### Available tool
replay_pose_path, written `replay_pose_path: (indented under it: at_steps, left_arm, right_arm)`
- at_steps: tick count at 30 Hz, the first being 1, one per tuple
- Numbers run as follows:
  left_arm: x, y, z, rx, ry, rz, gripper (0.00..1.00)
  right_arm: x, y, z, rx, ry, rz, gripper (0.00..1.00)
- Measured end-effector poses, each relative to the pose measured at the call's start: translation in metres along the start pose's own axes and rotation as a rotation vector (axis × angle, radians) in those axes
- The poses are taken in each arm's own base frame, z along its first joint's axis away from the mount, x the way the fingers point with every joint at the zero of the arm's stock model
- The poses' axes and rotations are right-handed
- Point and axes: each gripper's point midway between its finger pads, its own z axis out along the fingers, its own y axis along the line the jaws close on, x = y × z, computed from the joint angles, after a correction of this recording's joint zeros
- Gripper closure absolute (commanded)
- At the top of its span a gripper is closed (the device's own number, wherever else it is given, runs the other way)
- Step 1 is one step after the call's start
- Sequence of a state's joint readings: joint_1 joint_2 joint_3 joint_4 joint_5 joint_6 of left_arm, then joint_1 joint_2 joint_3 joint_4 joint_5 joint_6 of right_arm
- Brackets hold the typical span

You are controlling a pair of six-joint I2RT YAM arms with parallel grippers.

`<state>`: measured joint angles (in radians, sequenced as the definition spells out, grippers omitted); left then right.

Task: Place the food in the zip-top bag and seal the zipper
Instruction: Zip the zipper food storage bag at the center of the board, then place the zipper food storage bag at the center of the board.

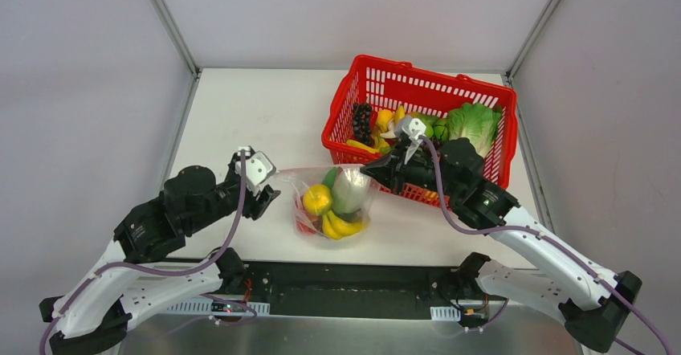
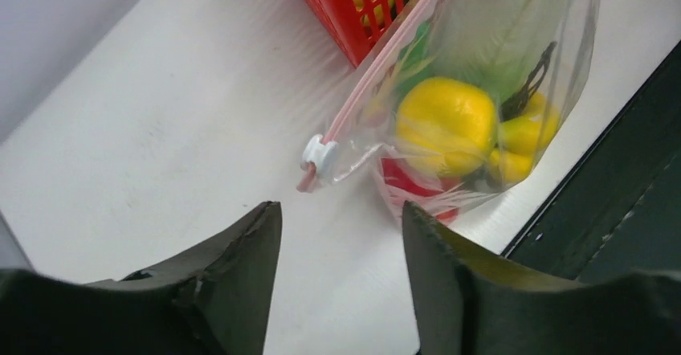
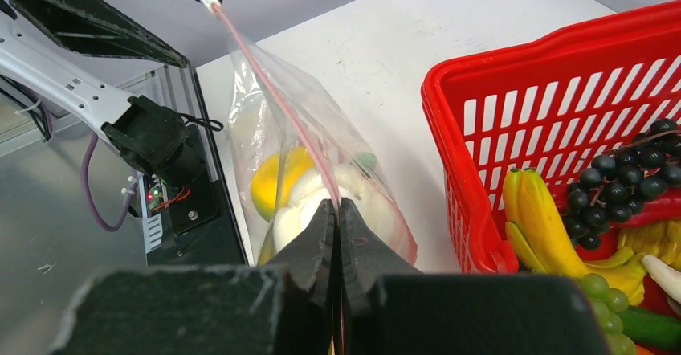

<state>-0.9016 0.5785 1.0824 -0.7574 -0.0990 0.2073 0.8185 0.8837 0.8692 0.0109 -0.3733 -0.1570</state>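
The zip-top bag (image 1: 353, 210) hangs from my right gripper over the table in front of the basket. It holds a round yellow fruit (image 1: 317, 200), a yellow banana bunch (image 1: 342, 226), a pale white-green vegetable (image 1: 349, 189) and a red piece (image 1: 303, 225). My right gripper (image 1: 371, 170) is shut on the pink zipper strip (image 3: 277, 102) at the bag's right end and holds that edge up. My left gripper (image 2: 341, 210) is open and empty, just short of the white slider (image 2: 320, 153) at the strip's left end and not touching it. The zipper (image 2: 377, 70) runs straight from the slider towards the basket.
A red mesh basket (image 1: 426, 98) stands behind the bag at the right. It holds dark grapes (image 1: 362, 120), lettuce (image 1: 474, 122), bananas (image 3: 538, 210) and other toy food. The table's near edge and black frame (image 1: 337, 279) lie just below the bag.
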Motion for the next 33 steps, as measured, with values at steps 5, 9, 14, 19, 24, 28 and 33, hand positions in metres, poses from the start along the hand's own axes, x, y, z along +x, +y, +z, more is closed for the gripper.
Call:
replay_pose_path:
  at_steps: [5, 9, 14, 19, 24, 28, 33]
  left_arm:
    - [0.003, 0.012, 0.002, -0.083, -0.011, -0.038, 0.13]
    - [0.003, 0.027, -0.004, -0.185, -0.071, -0.097, 0.08]
    - [0.001, 0.058, -0.017, -0.374, -0.092, -0.191, 0.07]
    - [-0.005, 0.077, -0.031, -0.499, -0.107, -0.28, 0.04]
    - [-0.008, 0.087, -0.056, -0.55, -0.203, -0.379, 0.03]
    - [-0.011, 0.094, -0.086, -0.57, -0.318, -0.47, 0.03]
    - [-0.012, 0.099, -0.105, -0.586, -0.388, -0.531, 0.03]
  right_arm:
    - [0.002, 0.004, 0.003, -0.029, 0.01, 0.018, 1.0]
    - [0.0, 0.013, 0.014, -0.103, 0.029, 0.058, 1.0]
    - [-0.015, 0.016, 0.041, -0.159, 0.046, 0.129, 1.0]
    - [-0.035, 0.013, 0.084, -0.215, 0.061, 0.191, 1.0]
    - [-0.057, 0.007, 0.122, -0.256, 0.067, 0.194, 1.0]
    - [-0.081, 0.004, 0.146, -0.304, 0.065, 0.118, 1.0]
    - [-0.096, 0.008, 0.153, -0.383, 0.069, -0.009, 1.0]
